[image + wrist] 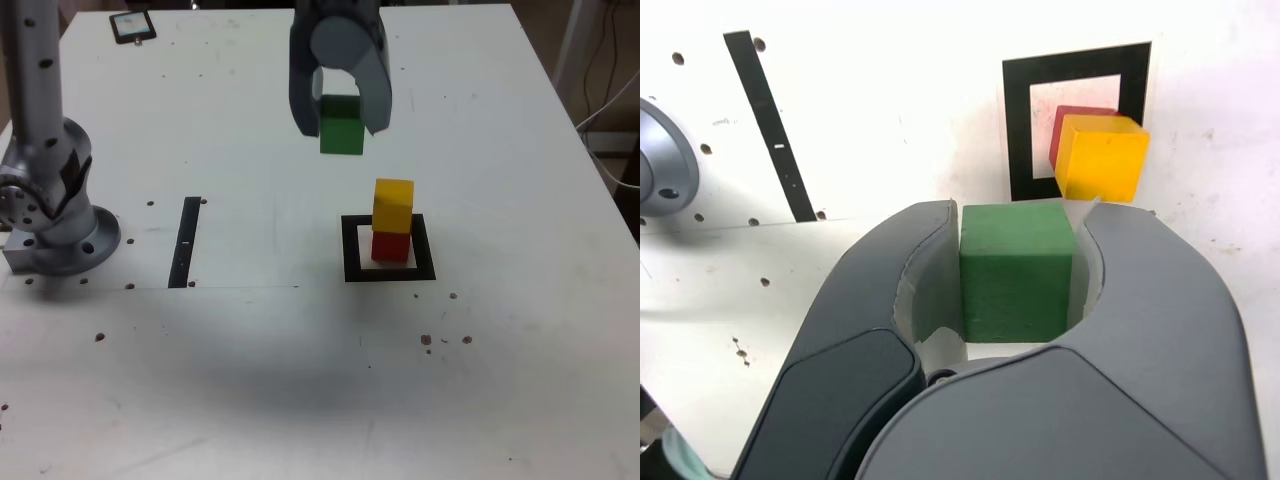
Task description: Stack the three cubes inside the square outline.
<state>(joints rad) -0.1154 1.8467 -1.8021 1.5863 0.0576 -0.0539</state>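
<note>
The red block is seen inside the black square, right of middle in the exterior view, under the yellow block. The green block is pinched by the gripper. A small dark-edged thing is shown only in the exterior view, upper left.

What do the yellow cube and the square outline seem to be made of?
Yellow cube: probably painted wood or plastic, matte; even colour, soft shading, no sharp glints.
Square outline: looks like flat black tape or print, dull; crisp edges, no visible thickness.

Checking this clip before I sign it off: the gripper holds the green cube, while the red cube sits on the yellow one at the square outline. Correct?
Not quite: the exterior view shows the yellow cube on top of the red one. The rest stands.
</note>
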